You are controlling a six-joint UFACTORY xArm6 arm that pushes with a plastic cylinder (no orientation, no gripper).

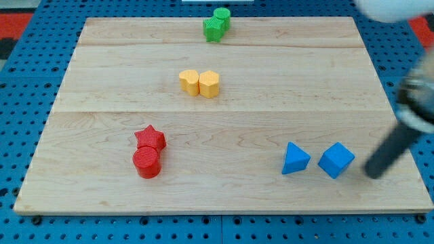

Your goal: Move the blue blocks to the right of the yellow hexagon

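On the pale wooden board (224, 122), which lies on a blue perforated surface (27, 81), we count eight small plastic blocks in four pairs; no container is here, the board alone bears them all. Two are blue: a blue triangular block (295, 159) and a blue cube (336, 160), near each other but apart, toward the view's bottom right. Two are yellow, well apart from the blue ones, up near the middle: a yellow hexagon (209, 84) and, touching its left side, a yellow block (189, 81) whose shape we cannot make out for sure. Two are red at the view's lower left: a red star (150, 138) touching a red cylinder (147, 163) below it. Two are green at the top edge: a green cylinder (222, 17) and a green block (213, 30) of unclear shape.

We carry no claw, only the dark rod; my tip (374, 173) sits just right of the blue cube, not touching. The rod's upper part is blurred and cut off at the view's right.
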